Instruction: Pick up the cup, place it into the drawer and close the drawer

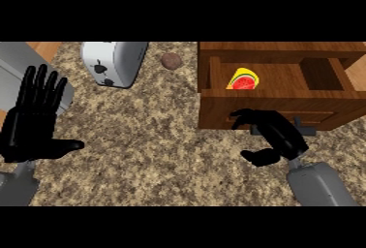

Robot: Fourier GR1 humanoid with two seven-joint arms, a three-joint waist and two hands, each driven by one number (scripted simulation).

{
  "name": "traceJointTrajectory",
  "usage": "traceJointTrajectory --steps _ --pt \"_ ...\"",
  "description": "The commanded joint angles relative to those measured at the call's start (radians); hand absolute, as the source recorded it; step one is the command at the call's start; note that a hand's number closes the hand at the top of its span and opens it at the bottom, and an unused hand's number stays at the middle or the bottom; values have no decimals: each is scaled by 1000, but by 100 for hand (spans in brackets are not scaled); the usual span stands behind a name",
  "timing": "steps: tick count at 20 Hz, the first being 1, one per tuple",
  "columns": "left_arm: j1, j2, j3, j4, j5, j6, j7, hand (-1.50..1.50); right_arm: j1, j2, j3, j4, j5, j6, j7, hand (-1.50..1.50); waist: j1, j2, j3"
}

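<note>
So the cup (244, 80), yellow with a red patch, is seen lying in the left part of the open drawer (282, 76), no longer held by anything, so the placing step can be taken as done and only the closing is left. That's probably why the right hand (275, 133) is parked right against the drawer front: its fingers are curled in toward the wood with nothing seen in them, which looks like a setup for a push. The handle (307, 130) is mostly covered by that hand, only grey stubs poke out at the sides, so it can't really be told if the handle is touched or just hidden. The left hand (32, 126) is held flat and open at the left edge, fingers up, resting out of the way. Which way the cup is turned is hard to make out. The drawer's right end is cut off by the edge of the view. A toaster (114, 63) is stood further back on the table (157, 145), cropped at the top, with a small brown lump (171, 60) beside it that can't be identified, and a grey block (18, 68) at far left is only partly shown.
</note>
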Motion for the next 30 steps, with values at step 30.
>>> traceJointTrajectory --steps 30 --pt "37 -40 150 113 -65 -275 -1 -150 -711 -95 -288 1192 46 -98 -406 -150 64 38 3"
